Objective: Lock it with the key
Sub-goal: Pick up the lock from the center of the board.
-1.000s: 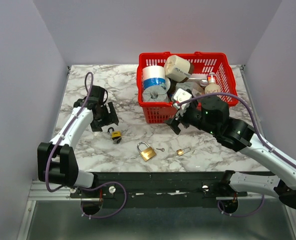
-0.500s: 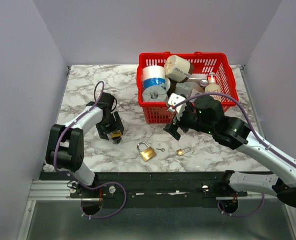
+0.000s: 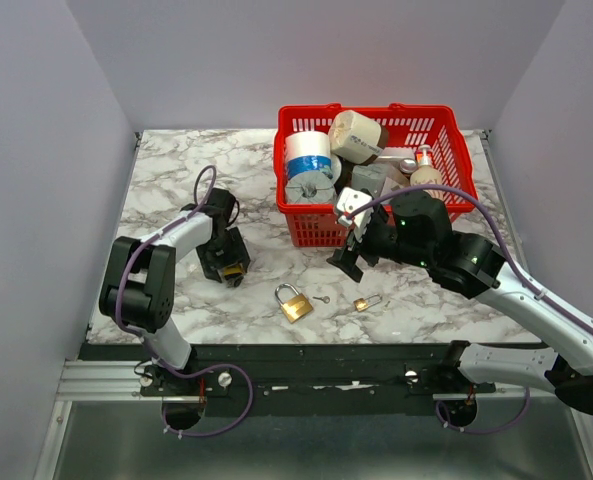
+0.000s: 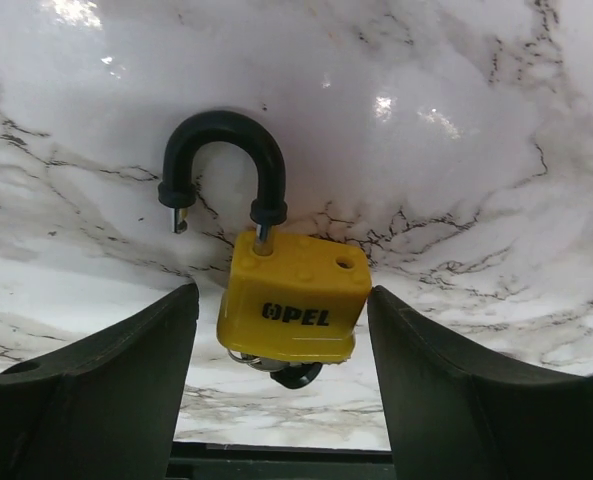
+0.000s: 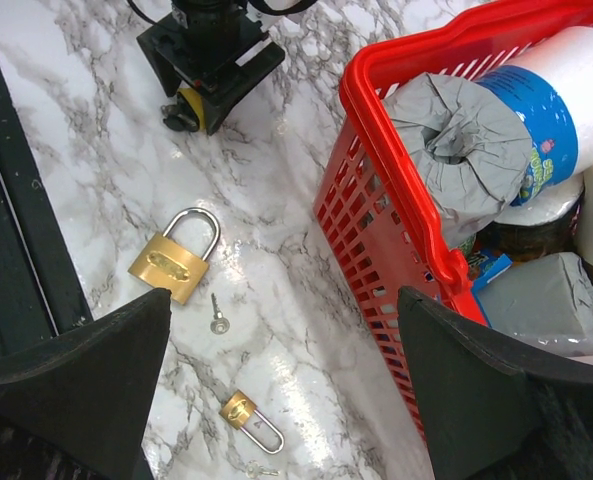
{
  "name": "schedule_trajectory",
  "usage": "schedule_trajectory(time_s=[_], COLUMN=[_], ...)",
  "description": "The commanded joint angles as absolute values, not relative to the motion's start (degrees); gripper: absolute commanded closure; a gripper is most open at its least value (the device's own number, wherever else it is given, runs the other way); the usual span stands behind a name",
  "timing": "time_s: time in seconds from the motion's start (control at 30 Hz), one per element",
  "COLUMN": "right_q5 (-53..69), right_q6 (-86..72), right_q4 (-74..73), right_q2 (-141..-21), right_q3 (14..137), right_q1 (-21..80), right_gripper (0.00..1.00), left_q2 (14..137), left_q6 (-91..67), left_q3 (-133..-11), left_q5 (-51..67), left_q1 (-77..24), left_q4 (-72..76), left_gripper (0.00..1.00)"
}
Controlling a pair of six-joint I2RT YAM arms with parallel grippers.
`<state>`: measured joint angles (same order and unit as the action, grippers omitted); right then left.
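Both left jaws flank the yellow padlock (image 4: pixel 294 305), lying left on the surface (image 3: pixel 176 180) with shackle (image 4: pixel 221 160) open, gaps either side, holding nothing; we should close evenly on its body. Meanwhile our right jaws gape wide, empty.

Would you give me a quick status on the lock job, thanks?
Left gripper: jaws open astride yellow padlock, shackle unlatched. Right gripper: jaws open, empty, by red basket. Nothing blocking.
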<state>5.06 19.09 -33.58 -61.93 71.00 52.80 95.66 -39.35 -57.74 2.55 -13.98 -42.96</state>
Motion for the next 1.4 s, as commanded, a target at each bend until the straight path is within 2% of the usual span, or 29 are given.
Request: schedule_trajectory(time_s=[0.0, 0.13, 0.4, 0.63, 0.77, 0.8, 0.97, 1.0, 1.07, 1.1, 1.2, 1.37], right_q5=[6.59, 6.68, 7.12, 8.35, 8.09, 8.09, 9.92, 10.45, 14.99, 17.12, 23.11, 19.88], right_q6=[19.42, 19.51, 19.6, 18.9, 18.02, 17.06, 15.03, 14.68, 14.59, 14.24, 13.54, 12.31], right_q4=[-35.33, -35.24, -35.33, -35.77, -35.86, -35.77, -35.51, -35.68, -36.38, -37.08, -38.05, -37.09], right_q2=[-61.61, -61.79, -61.7, -61.87, -62.31, -62.49, -62.49, -62.66, -62.67, -62.84, -63.45, -65.39], right_q3=[71.72, 71.37, 71.02, 71.19, 71.37, 71.54, 72.24, 72.42, 74.0, 74.7, 77.25, 80.15], right_q1=[52.73, 52.65, 52.65, 52.65, 52.73, 52.73, 52.73, 52.73, 52.73, 52.73, 52.73, 52.73], right_gripper=[0.0, 0.0, 0.0, 0.0, 0.0, 0.0, 0.0, 0.0, 0.0, 0.0, 0.0, 0.0], left_q2=[96.06, 96.85, 97.47, 97.3, 97.12, 97.12, 96.07, 95.11, 93.61, 91.17, 84.24, 72.09], left_q6=[-38.58, -38.5, -38.58, -38.58, -38.41, -38.41, -38.58, -38.5, -38.32, -38.41, -38.32, -35.6], left_q3=[-59.59, -59.42, -59.5, -59.5, -58.8, -58.62, -58.27, -58.36, -58.01, -57.83, -57.22, -60.02], left_q5=[-2.28, -1.58, -1.76, -2.02, -2.2, -2.02, -0.8, -0.36, 1.39, 2.19, 4.92, 3.34], left_q1=[-14.15, -14.15, -14.15, -14.15, -14.24, -14.24, -14.24, -14.15, -14.15, -14.06, -13.98, -14.06], left_q4=[-42.89, -42.1, -41.48, -41.4, -40.61, -40.34, -39.55, -39.38, -38.24, -37.71, -34.64, -28.58], left_gripper=[0.27, 0.31, 0.33, 0.28, 0.3, 0.35, 0.46, 0.5, 0.57, 0.64, 0.74, 0.82])
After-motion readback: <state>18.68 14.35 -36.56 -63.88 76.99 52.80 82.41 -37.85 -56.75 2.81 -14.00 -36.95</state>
